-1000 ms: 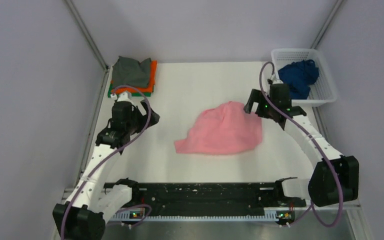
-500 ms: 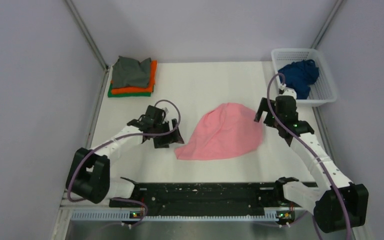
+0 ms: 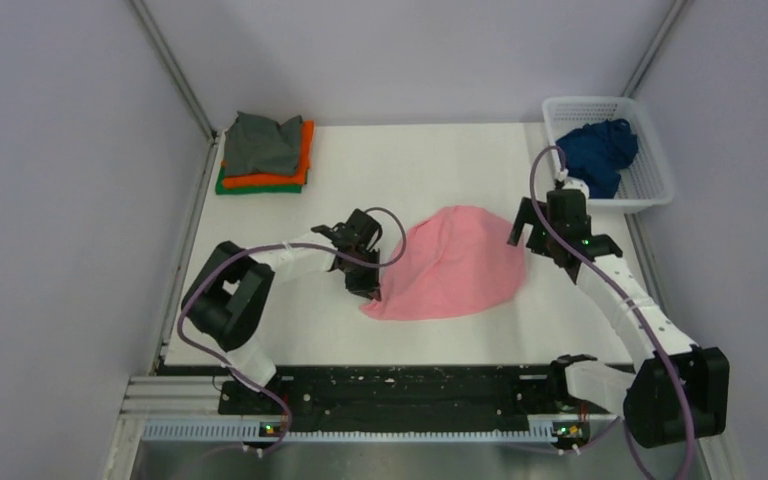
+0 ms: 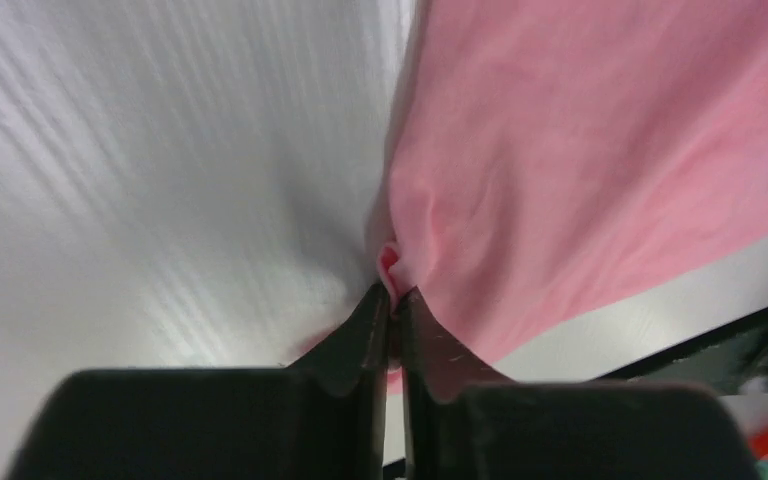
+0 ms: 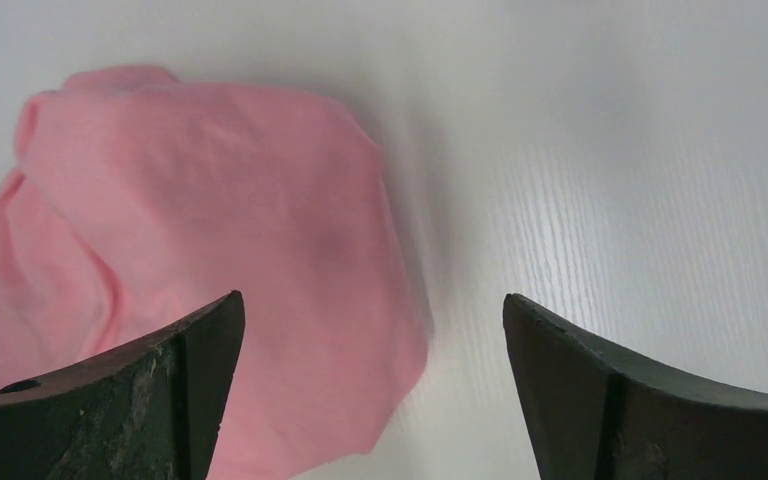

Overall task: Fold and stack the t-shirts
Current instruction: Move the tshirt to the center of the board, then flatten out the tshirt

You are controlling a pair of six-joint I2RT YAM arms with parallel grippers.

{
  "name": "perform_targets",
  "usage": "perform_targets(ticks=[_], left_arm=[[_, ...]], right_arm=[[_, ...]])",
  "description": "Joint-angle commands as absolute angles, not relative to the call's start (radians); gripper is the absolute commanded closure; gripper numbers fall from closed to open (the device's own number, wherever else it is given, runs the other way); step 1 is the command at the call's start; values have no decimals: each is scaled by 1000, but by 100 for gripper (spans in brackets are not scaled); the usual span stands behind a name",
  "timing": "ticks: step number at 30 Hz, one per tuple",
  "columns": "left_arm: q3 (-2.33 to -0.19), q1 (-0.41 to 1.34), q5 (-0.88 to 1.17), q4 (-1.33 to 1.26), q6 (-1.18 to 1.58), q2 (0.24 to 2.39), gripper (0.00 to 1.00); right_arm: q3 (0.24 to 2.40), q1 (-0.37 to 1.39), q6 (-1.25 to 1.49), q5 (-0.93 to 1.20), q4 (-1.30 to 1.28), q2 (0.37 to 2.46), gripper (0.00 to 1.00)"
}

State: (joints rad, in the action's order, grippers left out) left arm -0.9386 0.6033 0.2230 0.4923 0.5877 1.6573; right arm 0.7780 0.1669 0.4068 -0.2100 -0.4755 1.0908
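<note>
A light pink t-shirt (image 3: 455, 262) lies crumpled in the middle of the white table. My left gripper (image 3: 365, 287) is at its near left edge, shut on a pinched fold of the pink cloth (image 4: 392, 268); in the left wrist view the left gripper (image 4: 392, 292) has its jaws pressed together with the fabric between them. My right gripper (image 3: 522, 226) hovers open at the shirt's far right edge; in the right wrist view the right gripper (image 5: 372, 305) has its fingers spread wide over the pink t-shirt (image 5: 210, 200) and holds nothing.
A folded stack of t-shirts (image 3: 265, 150), grey on orange on green, sits at the back left corner. A white lattice basket (image 3: 655, 178) at the back right holds a dark blue t-shirt (image 3: 598, 155). The black rail runs along the near edge.
My left arm swung from beside the folded stack to the pink t-shirt's left edge and closed on the cloth. The shirt's left corner drew in. The right gripper shifted slightly right.
</note>
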Motion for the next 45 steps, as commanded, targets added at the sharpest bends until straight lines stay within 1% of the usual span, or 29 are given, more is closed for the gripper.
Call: perform_targets(ticks=[1,4,8,10,12,14,16,22,25,29,32,36,37,40,42,45], left_arm=[[-987,635,119,515,591,1772,100],[-984,636,21,573,608,1726,100],[-959,633,-130,670,642,1602,100],[-948,630,-191,729,667,1558,100],[-936,624,-279,790,702,1532,100],[-926,613,-372,868,751,1518,100],[-910,594,-423,920,788,1496,100],[-874,545,-373,880,787,1403,100],[-885,543,-357,866,786,1394,100],[-902,542,-346,857,773,1409,100],[-915,543,-333,854,762,1424,100],[-927,542,-325,849,760,1419,100],[-929,543,-327,848,763,1415,100],[-932,543,-332,840,771,1387,100],[-941,542,-333,833,781,1361,100],[-990,541,-346,814,779,1305,100]], right_arm=[[925,163,320,-78,-317,1196,2],[1044,163,267,-8,-288,1320,4],[1263,172,232,137,-307,1544,9],[1371,201,225,144,-375,1661,14],[1444,234,215,117,-441,1751,16],[1444,262,228,74,-452,1796,16],[1404,274,244,65,-430,1812,17],[1249,279,292,64,-388,1797,22],[1154,279,330,57,-368,1752,28],[1041,279,407,133,-306,1713,40],[988,284,460,185,-253,1710,44],[970,310,489,272,-225,1711,64],[965,319,491,278,-228,1704,72],[943,326,515,308,-215,1661,100],[938,326,528,315,-196,1609,100],[987,326,511,226,-198,1507,100]])
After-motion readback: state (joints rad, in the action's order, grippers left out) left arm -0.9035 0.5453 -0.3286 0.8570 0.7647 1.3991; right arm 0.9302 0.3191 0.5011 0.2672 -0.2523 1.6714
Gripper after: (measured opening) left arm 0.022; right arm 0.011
